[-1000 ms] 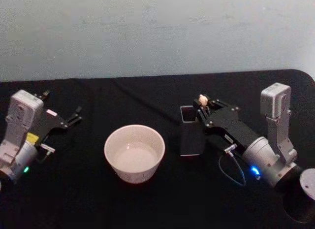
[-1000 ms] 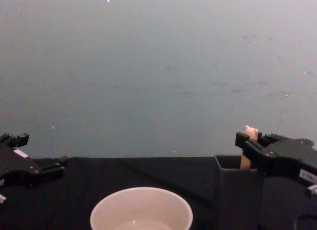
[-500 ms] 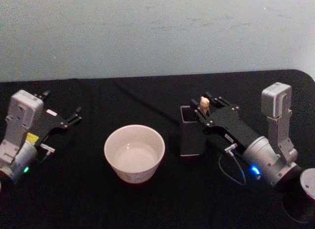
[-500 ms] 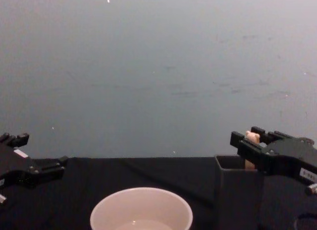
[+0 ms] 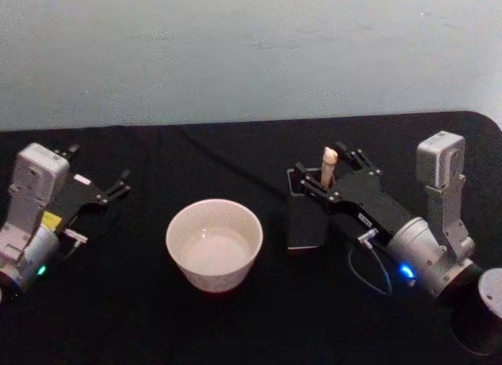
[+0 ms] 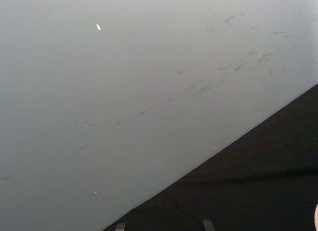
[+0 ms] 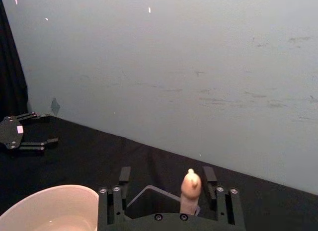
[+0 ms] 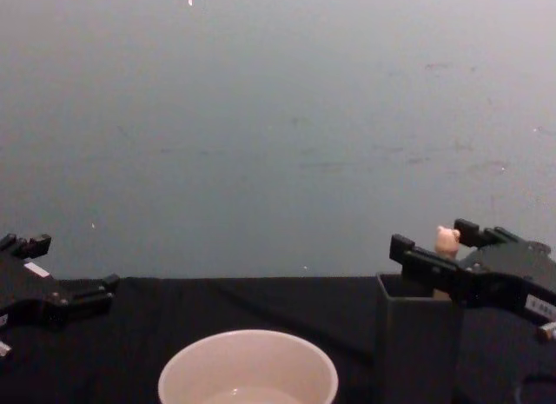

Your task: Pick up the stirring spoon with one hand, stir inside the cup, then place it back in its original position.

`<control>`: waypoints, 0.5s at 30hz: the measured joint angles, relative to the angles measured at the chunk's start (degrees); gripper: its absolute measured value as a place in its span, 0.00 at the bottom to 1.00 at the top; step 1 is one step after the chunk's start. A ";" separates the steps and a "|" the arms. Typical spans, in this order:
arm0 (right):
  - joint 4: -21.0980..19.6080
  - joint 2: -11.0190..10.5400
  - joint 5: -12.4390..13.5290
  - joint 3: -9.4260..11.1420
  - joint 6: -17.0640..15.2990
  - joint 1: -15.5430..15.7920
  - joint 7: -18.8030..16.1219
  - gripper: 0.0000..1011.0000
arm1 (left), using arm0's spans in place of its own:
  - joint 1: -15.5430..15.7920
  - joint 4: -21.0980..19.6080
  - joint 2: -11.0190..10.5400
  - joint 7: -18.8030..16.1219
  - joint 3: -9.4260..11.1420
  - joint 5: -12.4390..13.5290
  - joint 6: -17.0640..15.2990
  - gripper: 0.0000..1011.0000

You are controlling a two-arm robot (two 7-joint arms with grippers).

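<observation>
Here the right wrist view shows the right gripper [image 7: 171,191] with jaws spread either side of the stirring spoon [image 7: 191,190], whose bear head rises from the holder [image 5: 304,212]. From the head, the cup [image 5: 213,243] sits at nine o'clock of the holder, with bare black table [image 5: 157,326] around it. The left gripper [image 5: 118,186] rests open at the left edge.

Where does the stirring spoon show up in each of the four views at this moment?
Head view: stirring spoon stands in the dark grey holder, right of the cup, between the right claw fingers.
Chest view: bear-head top above the holder's rim, at right.
Right wrist view: handle centred low, between the fingers.
Left wrist view: wall and black table.
Shared landmark: the cream cup.
</observation>
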State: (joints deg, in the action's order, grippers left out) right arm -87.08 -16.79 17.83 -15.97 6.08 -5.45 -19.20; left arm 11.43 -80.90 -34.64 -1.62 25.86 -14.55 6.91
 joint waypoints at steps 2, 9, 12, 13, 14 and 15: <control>0.00 0.00 0.01 0.00 0.00 0.00 0.00 0.94 | 0.00 0.00 0.00 0.00 0.00 0.00 0.00 0.99; 0.00 0.00 0.03 0.00 0.00 0.00 0.00 0.99 | 0.00 0.00 0.00 0.00 0.00 0.00 0.00 0.99; -0.28 0.06 0.59 0.28 0.57 -0.04 -0.46 0.99 | 0.00 0.00 0.00 0.00 0.00 0.00 0.00 0.99; -0.59 0.07 0.86 0.49 0.85 -0.11 -0.69 0.99 | 0.00 0.00 0.00 0.00 0.00 0.00 0.00 0.99; -0.89 0.08 1.10 0.71 1.12 -0.17 -0.83 0.99 | 0.00 0.00 0.00 0.00 0.00 0.00 0.00 0.99; -1.24 0.10 1.43 0.95 1.47 -0.24 -0.99 0.99 | 0.00 0.00 0.00 0.00 0.00 0.00 0.00 0.99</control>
State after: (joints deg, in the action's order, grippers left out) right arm -88.32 -16.69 19.26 -15.02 7.55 -5.69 -20.18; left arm 11.43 -80.90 -34.65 -1.62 25.86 -14.55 6.91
